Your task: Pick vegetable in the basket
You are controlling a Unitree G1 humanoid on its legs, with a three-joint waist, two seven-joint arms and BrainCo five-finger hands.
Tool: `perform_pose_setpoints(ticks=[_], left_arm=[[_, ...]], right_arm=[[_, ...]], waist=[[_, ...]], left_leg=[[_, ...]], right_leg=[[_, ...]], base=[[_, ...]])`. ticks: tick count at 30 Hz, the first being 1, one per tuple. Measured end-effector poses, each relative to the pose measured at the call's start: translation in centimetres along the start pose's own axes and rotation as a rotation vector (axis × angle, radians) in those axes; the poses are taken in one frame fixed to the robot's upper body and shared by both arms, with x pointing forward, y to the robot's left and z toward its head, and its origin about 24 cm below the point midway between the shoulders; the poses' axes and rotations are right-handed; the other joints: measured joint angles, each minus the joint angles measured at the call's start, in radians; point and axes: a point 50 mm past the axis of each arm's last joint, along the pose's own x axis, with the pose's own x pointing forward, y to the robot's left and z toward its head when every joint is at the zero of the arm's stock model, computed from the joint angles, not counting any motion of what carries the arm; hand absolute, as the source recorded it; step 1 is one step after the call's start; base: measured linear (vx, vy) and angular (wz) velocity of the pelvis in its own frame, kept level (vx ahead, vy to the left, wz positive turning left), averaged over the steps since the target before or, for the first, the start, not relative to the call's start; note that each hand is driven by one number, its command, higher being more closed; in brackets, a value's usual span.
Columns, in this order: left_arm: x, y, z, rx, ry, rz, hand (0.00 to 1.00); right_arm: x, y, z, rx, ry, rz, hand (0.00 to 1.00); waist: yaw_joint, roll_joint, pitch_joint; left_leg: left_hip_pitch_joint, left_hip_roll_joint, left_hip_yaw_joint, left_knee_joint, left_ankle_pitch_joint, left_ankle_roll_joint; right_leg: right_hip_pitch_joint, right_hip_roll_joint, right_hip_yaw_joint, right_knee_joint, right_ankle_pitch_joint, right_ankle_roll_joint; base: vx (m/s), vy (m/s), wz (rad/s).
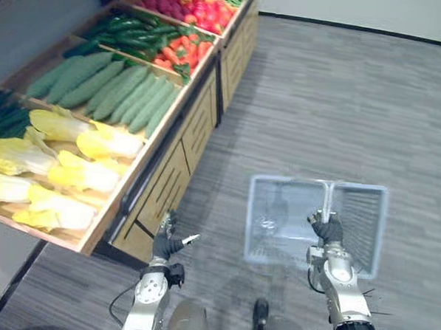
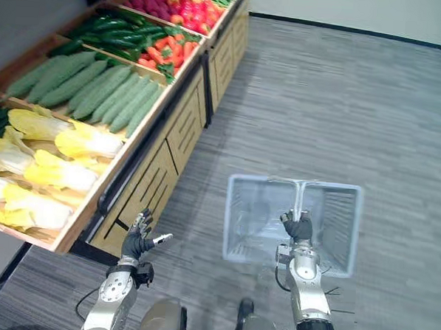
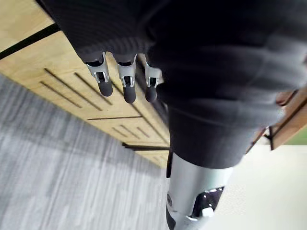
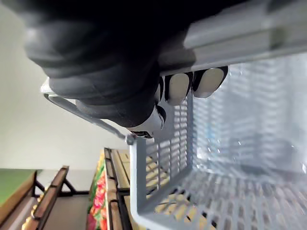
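right robot hand (image 1: pixel 326 230) clamped on handle (image 1: pixel 327 194) of basket (image 1: pixel 362 224), hanging over floor right of stand (image 1: pixel 178 159). left robot hand (image 1: pixel 165 243) fingers apart, near stand front. vegetables (image 1: pixel 128 94) in stand bins, cabbages (image 1: pixel 76 174) nearest.

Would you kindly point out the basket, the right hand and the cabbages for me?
basket (image 1: pixel 361 224), left eye view, on its right mesh wall.
right hand (image 1: pixel 326 230), left eye view, on its dark back.
cabbages (image 1: pixel 83 174), left eye view, on a yellow head.
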Motion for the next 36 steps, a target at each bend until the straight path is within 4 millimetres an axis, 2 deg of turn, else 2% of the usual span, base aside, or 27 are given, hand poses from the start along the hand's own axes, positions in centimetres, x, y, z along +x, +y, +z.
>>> perform_pose_setpoints(ticks=[1,2,3,4,6,8,9,10,11,12,13,15,17,18,19,20,21,22,24,26,31,33,36], left_arm=[[0.1,0.0,0.5,0.005,-0.023,0.000,0.00],[0.1,-0.1,1.6,0.024,-0.074,0.001,0.00],[0.2,-0.1,2.3,0.043,-0.110,0.007,0.00],[0.4,-0.1,3.5,0.057,-0.164,0.018,0.00],[0.1,0.0,6.3,0.077,-0.294,0.052,0.00],[-0.4,0.4,8.2,0.114,-0.391,0.098,0.00],[-0.6,0.5,8.8,0.158,-0.427,0.131,0.00],[-0.6,0.5,9.0,0.179,-0.442,0.147,0.00],[-0.8,0.6,9.2,0.211,-0.459,0.172,0.00],[-1.0,0.7,9.5,0.236,-0.482,0.194,0.00],[-1.5,0.8,10.4,0.253,-0.532,0.230,0.00],[-1.9,1.0,11.0,0.263,-0.568,0.265,0.00],[-2.3,0.9,11.0,0.281,-0.578,0.289,0.00],[-2.3,0.7,10.9,0.279,-0.574,0.280,0.00],[-2.4,-0.1,10.9,0.262,-0.575,0.250,0.00],[-2.5,-0.3,10.8,0.255,-0.575,0.245,0.00],[-2.5,-0.4,10.7,0.251,-0.570,0.245,0.00],[-2.6,-0.3,10.7,0.255,-0.569,0.245,0.00],[-2.6,-0.6,9.8,0.230,-0.516,0.251,0.00],[-2.7,-0.6,9.4,0.214,-0.489,0.266,0.00],[-1.5,-1.0,8.5,0.209,-0.440,0.245,0.00],[-1.0,-0.5,8.1,0.227,-0.407,0.265,0.00],[-0.4,0.0,7.3,0.256,-0.368,0.272,0.00]], right_arm=[[0.0,-0.6,0.0,0.005,-0.002,-0.024,1.00],[-0.1,-1.8,-0.1,0.003,-0.004,-0.074,1.00],[-0.3,-2.7,-0.6,-0.004,0.009,-0.111,1.00],[-0.8,-3.3,-1.3,-0.008,0.036,-0.139,1.00],[-0.8,-4.1,-1.5,-0.012,0.043,-0.168,1.00],[-0.9,-4.2,-2.8,-0.025,0.105,-0.176,1.00],[-1.3,-4.2,-3.7,-0.031,0.144,-0.178,1.00],[-1.5,-4.2,-4.2,-0.035,0.165,-0.179,1.00],[-1.8,-4.3,-4.8,-0.048,0.188,-0.177,1.00],[-2.3,-4.4,-5.4,-0.060,0.210,-0.176,1.00],[-3.3,-4.3,-6.4,-0.074,0.248,-0.164,1.00],[-4.1,-4.1,-7.1,-0.073,0.278,-0.151,1.00],[-4.7,-3.9,-7.5,-0.063,0.292,-0.146,1.00],[-4.8,-3.9,-7.5,-0.061,0.287,-0.147,1.00],[-5.4,-4.1,-7.3,-0.055,0.275,-0.144,1.00],[-5.6,-4.3,-7.4,-0.055,0.276,-0.155,1.00],[-5.7,-4.5,-7.4,-0.058,0.277,-0.152,1.00],[-6.4,-4.3,-7.8,-0.052,0.294,-0.149,1.00],[-7.2,-4.9,-8.4,-0.055,0.327,-0.164,1.00],[-7.8,-5.6,-8.7,-0.055,0.342,-0.178,1.00],[-8.7,-5.7,-8.9,0.010,0.357,-0.181,1.00],[-9.5,-5.3,-9.1,0.036,0.369,-0.166,1.00],[-9.6,-4.8,-9.2,0.054,0.376,-0.155,1.00]], waist=[[-0.002,0.003,0.001],[-0.003,0.025,-0.005],[-0.003,0.036,-0.008],[-0.006,-0.006,-0.019],[-0.002,-0.035,-0.025],[0.001,-0.035,-0.025],[-0.002,-0.034,-0.024],[-0.002,-0.035,-0.024],[-0.002,-0.036,-0.024],[-0.005,-0.038,-0.023],[-0.015,-0.041,-0.026],[-0.032,-0.040,-0.026],[-0.031,-0.040,-0.027],[-0.031,-0.040,-0.027],[-0.036,-0.043,-0.029],[-0.036,-0.048,-0.032],[-0.035,-0.061,-0.038],[-0.029,-0.112,-0.054],[-0.031,-0.071,-0.072],[-0.027,-0.065,-0.078],[-0.036,-0.079,-0.083],[-0.039,-0.081,-0.087],[-0.057,-0.087,-0.105]], left_leg=[[-0.014,-0.005,0.018,-0.092,0.005,-0.007],[-0.021,-0.003,0.074,-0.289,0.091,-0.026],[-0.009,-0.011,0.127,-0.346,0.156,0.074],[0.021,-0.072,0.153,-0.416,0.178,0.084],[0.027,-0.121,0.183,-0.446,0.175,0.101],[0.033,-0.149,0.155,-0.442,0.151,0.131],[0.068,-0.168,0.134,-0.465,0.132,0.135],[0.092,-0.180,0.118,-0.474,0.123,0.135],[0.133,-0.199,0.084,-0.494,0.119,0.135],[0.175,-0.222,0.042,-0.520,0.116,0.139],[0.214,-0.239,-0.027,-0.539,0.110,0.157],[0.229,-0.245,-0.107,-0.547,0.108,0.161],[0.253,-0.254,-0.226,-0.553,0.109,0.158],[0.260,-0.256,-0.259,-0.555,0.108,0.154],[0.270,-0.260,-0.341,-0.546,0.101,0.135],[0.270,-0.262,-0.358,-0.538,0.095,0.124],[0.263,-0.272,-0.367,-0.513,0.079,0.097],[0.242,-0.300,-0.354,-0.467,0.052,0.058],[0.200,-0.226,-0.294,-0.411,0.019,0.031],[0.218,-0.187,-0.261,-0.457,0.024,0.023],[0.208,-0.175,-0.209,-0.517,0.074,0.003],[0.220,-0.173,-0.170,-0.566,0.105,0.010],[0.220,-0.153,-0.127,-0.610,0.102,0.011]], right_leg=[[0.013,-0.005,-0.014,-0.002,-0.009,0.009],[0.042,-0.010,-0.037,0.004,-0.042,0.038],[0.070,-0.012,-0.049,0.025,-0.079,0.058],[0.073,-0.064,-0.071,0.039,-0.102,0.067],[0.078,-0.109,-0.117,0.039,-0.126,0.094],[0.096,-0.126,-0.146,0.073,-0.128,0.099],[0.091,-0.149,-0.156,0.178,-0.146,0.128],[0.079,-0.167,-0.155,0.260,-0.155,0.143],[0.046,-0.198,-0.150,0.408,-0.152,0.153],[0.002,-0.232,-0.133,0.572,-0.109,0.194],[-0.085,-0.232,-0.049,0.775,-0.104,0.184],[-0.146,-0.190,0.010,0.825,-0.169,0.149],[-0.231,-0.119,0.096,0.744,-0.242,0.098],[-0.246,-0.100,0.124,0.706,-0.253,0.088],[-0.260,-0.053,0.214,0.590,-0.269,0.085],[-0.262,-0.044,0.245,0.538,-0.268,0.085],[-0.256,-0.050,0.271,0.437,-0.240,0.076],[-0.245,-0.093,0.273,0.311,-0.117,0.086],[-0.199,-0.071,0.172,0.299,-0.127,0.086],[-0.183,-0.053,0.131,0.295,-0.129,0.082],[-0.161,-0.071,0.060,0.251,-0.141,0.059],[-0.139,-0.074,0.048,0.212,-0.128,0.042],[-0.135,-0.072,0.032,0.184,-0.111,0.037]], base=[[0.37,0.105,0.51],[0.37,0.133,0.61],[0.47,0.172,0.89],[0.41,0.156,0.88],[0.38,0.139,0.81],[0.37,0.110,0.80],[0.28,0.099,0.84],[0.22,0.085,0.81],[0.22,0.073,0.80],[0.33,0.041,1.30],[0.27,0.023,1.34],[0.28,-0.061,1.47],[0.29,-0.111,1.58],[0.34,-0.204,1.79],[0.28,-0.205,1.59],[0.33,-0.272,1.77],[0.27,-0.252,1.43],[0.26,-0.266,1.64],[0.22,-0.235,1.38],[0.13,-0.190,0.67],[0.01,-0.105,0.37],[-0.09,-0.010,0.17],[-0.07,-0.017,0.15]])
